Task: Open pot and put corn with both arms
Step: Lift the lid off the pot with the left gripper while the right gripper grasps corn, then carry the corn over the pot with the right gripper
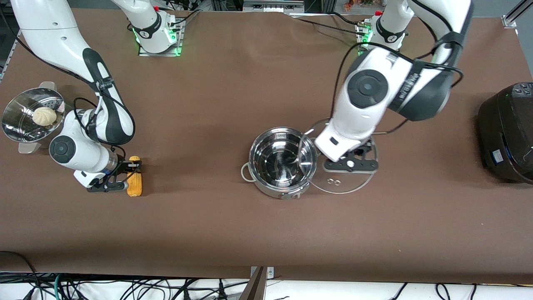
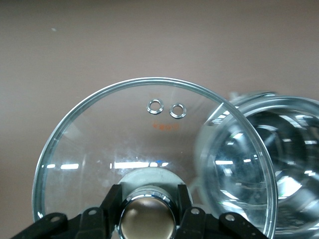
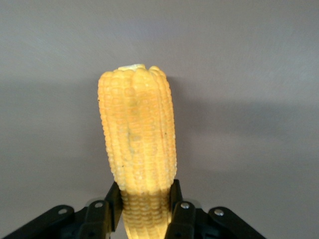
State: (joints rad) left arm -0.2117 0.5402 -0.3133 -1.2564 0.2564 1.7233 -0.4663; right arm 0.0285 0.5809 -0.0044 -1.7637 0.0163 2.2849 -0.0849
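The steel pot (image 1: 272,189) stands open and empty in the middle of the table; it also shows in the left wrist view (image 2: 284,164). My left gripper (image 1: 351,163) (image 2: 148,219) is shut on the brass knob (image 2: 148,225) of the glass lid (image 1: 345,183) (image 2: 124,134). The lid is low beside the pot toward the left arm's end, and its edge overlaps the pot's rim. The yellow corn (image 1: 135,185) (image 3: 137,144) lies toward the right arm's end. My right gripper (image 1: 131,175) (image 3: 146,204) is shut on one end of it, a finger on each side.
A steel steamer pot (image 1: 16,125) with a pale bun (image 1: 44,116) stands at the right arm's end of the table. A large black cooker (image 1: 508,133) stands at the left arm's end. Brown tabletop lies between the corn and the pot.
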